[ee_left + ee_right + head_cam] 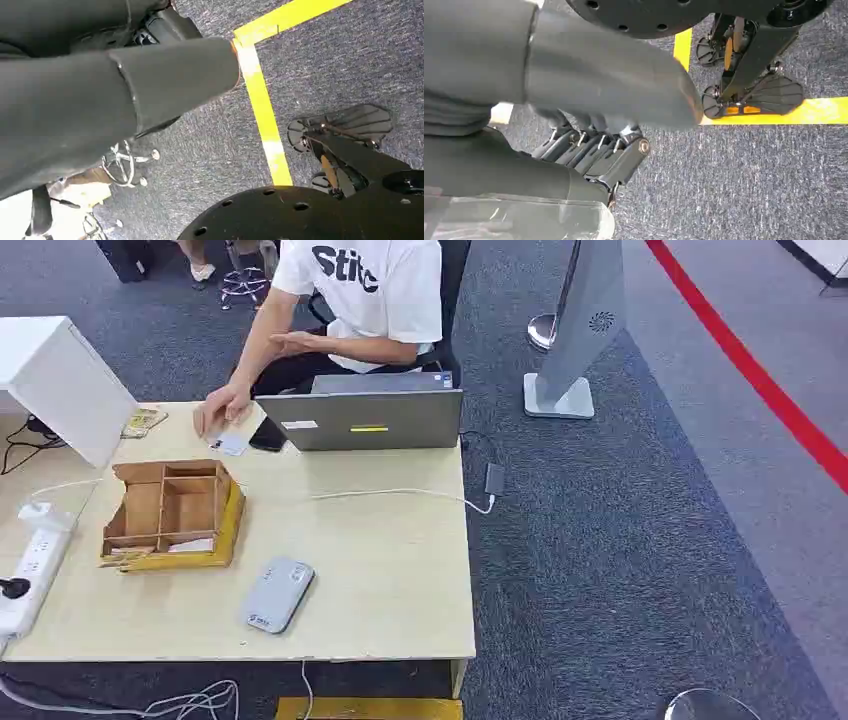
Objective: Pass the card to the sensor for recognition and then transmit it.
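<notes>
On the table (pixel 380 570), a person's hand (pixel 218 410) rests beside a small pale card (pixel 230 445), seemingly flat; the grey sensor (pixel 278 594) lies nearer. Left hand (pixel 150 85): posture unclear. Right hand (pixel 594 145) hangs empty, fingers loosely apart.

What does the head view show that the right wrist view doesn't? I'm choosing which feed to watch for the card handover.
Head view alone: the table, wooden box, grey sensor, laptop and a person's hand by a card. Right wrist view alone: the right hand hanging, holding nothing, over yellow floor tape. Both: grey carpet.
</notes>
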